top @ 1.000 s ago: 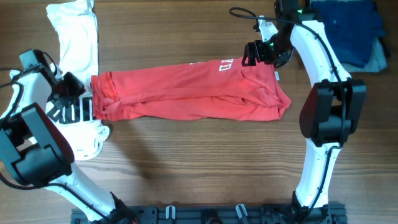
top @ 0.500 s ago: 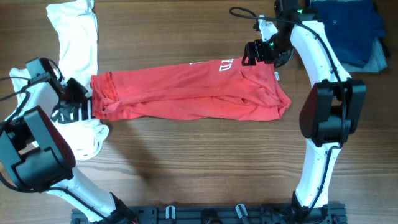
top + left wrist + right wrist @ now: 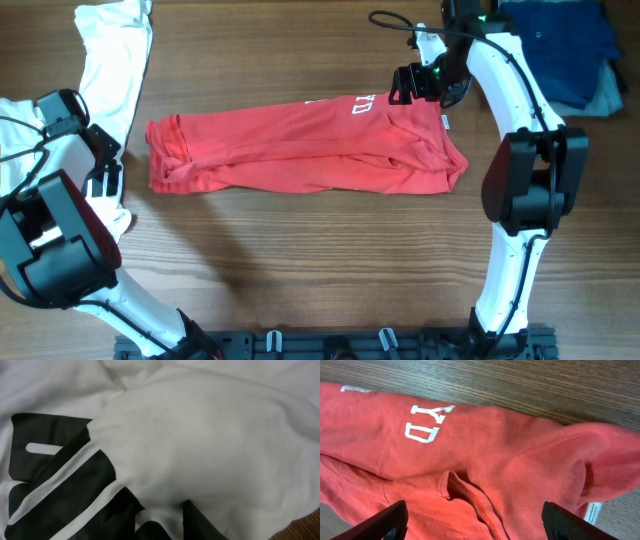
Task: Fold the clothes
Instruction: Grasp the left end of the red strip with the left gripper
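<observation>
Right, nearest in is the wooden bench (image 3: pixel 300 260), and just beyond it the red T-shirt (image 3: pixel 300 155) lies stretched in a long rumpled band from 9 o'clock to 3 o'clock across the middle, with its white lettering (image 3: pixel 360 103) showing at the far edge toward 1 o'clock. Near the shirt's 9 o'clock end, the left gripper (image 3: pixel 103 170) sits over the white T-shirt (image 3: pixel 115 60), which runs away to 10 o'clock. That wrist view is filled with white cloth and black print (image 3: pixel 60 490), so I cannot tell whether its fingers are spread or pinching. Farther back, the right gripper (image 3: pixel 400 88) hangs at the red shirt's far edge beside the lettering, fingers (image 3: pixel 390 519) spread wide, red cloth below them and nothing pinched. Farthest out at 1 o'clock lies a dark blue garment (image 3: pixel 555 45), a light blue garment (image 3: pixel 610 95) peeking out at its 4 o'clock side, well apart from the red shirt.
</observation>
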Available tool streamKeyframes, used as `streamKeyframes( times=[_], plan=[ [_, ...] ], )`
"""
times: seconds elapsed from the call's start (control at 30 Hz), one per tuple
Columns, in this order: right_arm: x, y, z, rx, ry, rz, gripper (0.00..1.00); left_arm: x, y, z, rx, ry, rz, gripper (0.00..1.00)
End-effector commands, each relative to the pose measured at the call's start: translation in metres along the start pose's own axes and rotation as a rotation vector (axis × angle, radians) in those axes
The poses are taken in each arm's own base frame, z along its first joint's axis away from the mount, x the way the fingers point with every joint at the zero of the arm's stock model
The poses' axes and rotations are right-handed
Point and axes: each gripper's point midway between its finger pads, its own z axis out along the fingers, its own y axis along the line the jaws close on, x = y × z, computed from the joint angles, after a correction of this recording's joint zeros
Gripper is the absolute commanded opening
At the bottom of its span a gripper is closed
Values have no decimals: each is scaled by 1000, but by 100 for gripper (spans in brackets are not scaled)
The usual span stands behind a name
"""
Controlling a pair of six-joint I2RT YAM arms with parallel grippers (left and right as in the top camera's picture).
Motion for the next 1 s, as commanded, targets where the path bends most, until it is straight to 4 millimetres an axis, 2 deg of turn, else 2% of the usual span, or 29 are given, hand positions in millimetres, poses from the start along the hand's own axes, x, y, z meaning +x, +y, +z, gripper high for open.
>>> streamKeyframes(
  times=[0.0,0.17,0.27,0.3,0.37,0.5,0.63,0.97],
  plan=[
    [-8,7,-15,-14,-43,-12,86,2,-17,-12,104,18,52,44],
    [-4,7,-15,-16,-29,-7,86,-19,-49,-70,288,-53,63,59],
    [-4,7,-15,-16,-28,-7,86,-16,-74,-102,415,-64,151,66],
    [-4,7,-15,-16,-28,-7,86,-13,-78,-105,432,-58,169,70],
    [-4,7,-15,-16,-28,-6,86,-1,-88,-108,454,-29,206,74],
    [-4,7,-15,-16,-29,-8,86,28,-101,-99,450,53,273,75],
    [-4,7,-15,-16,-29,-8,86,45,-108,-95,447,102,304,75],
    [-3,7,-15,-17,-25,-8,86,60,-112,-98,443,144,331,78]
  ],
)
